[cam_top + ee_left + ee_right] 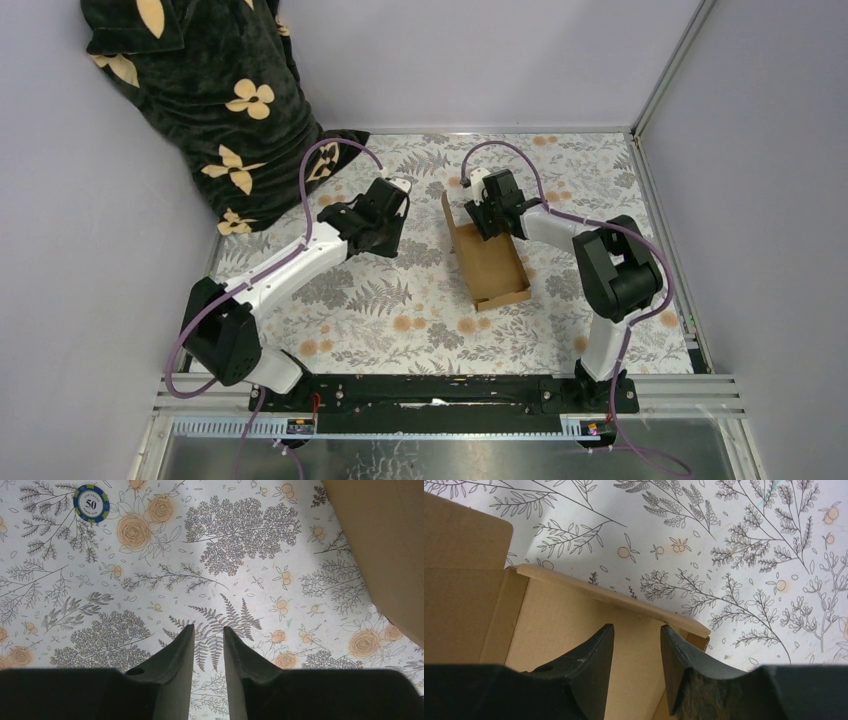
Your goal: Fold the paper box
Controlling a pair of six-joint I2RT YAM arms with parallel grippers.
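the plain brown corrugated cardboard paper box (pixel 492 262) lies on the flower-printed table cover (pixel 380 300), just right of the middle. it seems roughly halfway done: it is already a shallow tray with its long walls and near end wall raised, while a panel at the far end stands loose, so the closing flaps and tabs appear left to do. the right gripper (pixel 636 626) hovers over that far end, jaws partly apart and holding nothing. the left gripper (pixel 207 627) hangs left of the box, jaws narrow and empty. only the left wrist view shows a round blue-and-green poker chip (pixel 90 503), and only the overhead view shows the whole box.
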